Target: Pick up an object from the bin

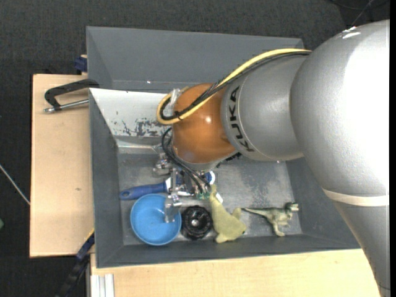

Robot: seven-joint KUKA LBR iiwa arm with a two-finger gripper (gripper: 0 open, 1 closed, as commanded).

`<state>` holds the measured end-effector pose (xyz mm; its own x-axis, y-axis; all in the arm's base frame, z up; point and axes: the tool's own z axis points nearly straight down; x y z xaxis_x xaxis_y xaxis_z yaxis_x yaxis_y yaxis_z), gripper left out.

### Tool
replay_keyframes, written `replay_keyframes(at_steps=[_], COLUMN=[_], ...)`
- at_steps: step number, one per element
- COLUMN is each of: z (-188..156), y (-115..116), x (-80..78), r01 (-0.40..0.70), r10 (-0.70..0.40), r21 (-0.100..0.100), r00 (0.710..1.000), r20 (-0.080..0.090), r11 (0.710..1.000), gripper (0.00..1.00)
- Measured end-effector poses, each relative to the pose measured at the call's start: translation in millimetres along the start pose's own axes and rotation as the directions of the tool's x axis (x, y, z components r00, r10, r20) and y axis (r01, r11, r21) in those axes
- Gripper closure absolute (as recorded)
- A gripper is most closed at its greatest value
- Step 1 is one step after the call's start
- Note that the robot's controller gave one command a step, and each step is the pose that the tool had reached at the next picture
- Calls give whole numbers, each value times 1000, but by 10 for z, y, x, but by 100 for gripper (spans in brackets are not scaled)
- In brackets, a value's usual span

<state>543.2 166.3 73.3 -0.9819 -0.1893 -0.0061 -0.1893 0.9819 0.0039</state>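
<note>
The gripper (172, 208), spread or closed one cannot tell, is hanging over the view-right rim of the round blue bowl (147, 223), whose hollow is facing the camera, a black ring (197, 222) sitting just right of that bowl.

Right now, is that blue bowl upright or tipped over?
Upright: the blue bowl sits mouth up, its round hollow inside facing the camera.
</note>
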Motion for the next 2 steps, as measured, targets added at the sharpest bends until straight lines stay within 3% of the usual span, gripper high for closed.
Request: replay_keyframes(at_steps=[1, 2], z=[-24, -1272], y=[5, -175], x=[-26, 123], r01=[-3, -37], r10=[3, 37], r21=[-2, 2], r00=[1000, 999], r20=[10, 6], r11=[1000, 999], gripper=[100, 100])
